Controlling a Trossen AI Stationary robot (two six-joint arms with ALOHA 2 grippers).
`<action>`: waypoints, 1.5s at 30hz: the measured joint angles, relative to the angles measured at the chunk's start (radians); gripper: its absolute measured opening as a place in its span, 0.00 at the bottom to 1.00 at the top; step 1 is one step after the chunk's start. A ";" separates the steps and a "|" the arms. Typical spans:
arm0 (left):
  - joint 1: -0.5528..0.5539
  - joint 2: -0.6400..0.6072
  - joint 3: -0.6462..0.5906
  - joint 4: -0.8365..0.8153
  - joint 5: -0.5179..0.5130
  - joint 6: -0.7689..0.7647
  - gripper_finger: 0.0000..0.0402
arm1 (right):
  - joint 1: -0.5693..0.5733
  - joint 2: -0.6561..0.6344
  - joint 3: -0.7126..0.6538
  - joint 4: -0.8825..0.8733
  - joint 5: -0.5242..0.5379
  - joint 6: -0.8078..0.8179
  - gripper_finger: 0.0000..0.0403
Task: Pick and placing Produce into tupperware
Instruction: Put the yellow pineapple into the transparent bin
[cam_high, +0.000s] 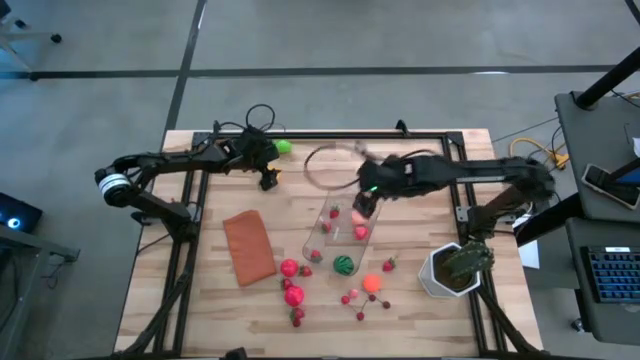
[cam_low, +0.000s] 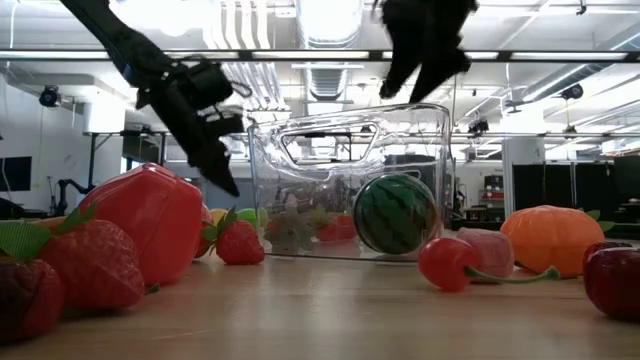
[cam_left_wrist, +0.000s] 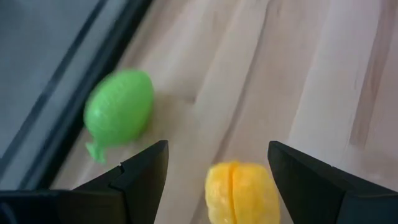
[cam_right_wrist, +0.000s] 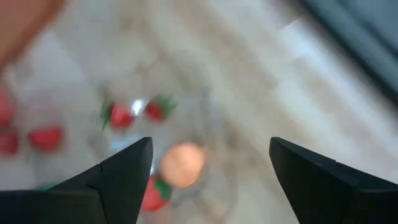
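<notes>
The clear tupperware (cam_high: 338, 232) lies on the table's middle with some red and pink produce inside. My right gripper (cam_right_wrist: 211, 149) hangs open above its far end (cam_high: 365, 207), touching nothing. A peach-coloured fruit (cam_right_wrist: 181, 165) shows below it inside the tupperware, beside strawberries (cam_right_wrist: 118, 116). At the far left my left gripper (cam_left_wrist: 217, 152) stands open, slanting down, with a yellow fruit (cam_left_wrist: 242, 193) on the table between its fingers, a gap showing on either side. A green fruit (cam_left_wrist: 119, 107) lies just beyond it near the table's far rail (cam_high: 284, 147).
Loose produce lies near the front: red fruits (cam_high: 292, 282), an orange fruit (cam_high: 372, 283), cherries (cam_high: 352, 298). A flat brown-orange rectangle (cam_high: 248, 246) lies left of the tupperware, a potted plant (cam_high: 455, 270) sits at the right, and my right arm's cable loops behind.
</notes>
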 joint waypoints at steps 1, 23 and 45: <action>-0.002 -0.008 0.014 -0.006 0.000 0.000 0.65 | -0.001 -0.031 0.000 -0.003 0.032 0.021 0.79; -0.014 -0.007 0.066 -0.280 0.015 0.319 0.65 | 0.003 -0.260 -0.069 -0.275 0.192 0.235 0.79; -0.015 0.185 0.109 -0.278 0.027 0.132 0.65 | 0.004 -0.260 -0.143 -0.275 0.127 0.312 0.79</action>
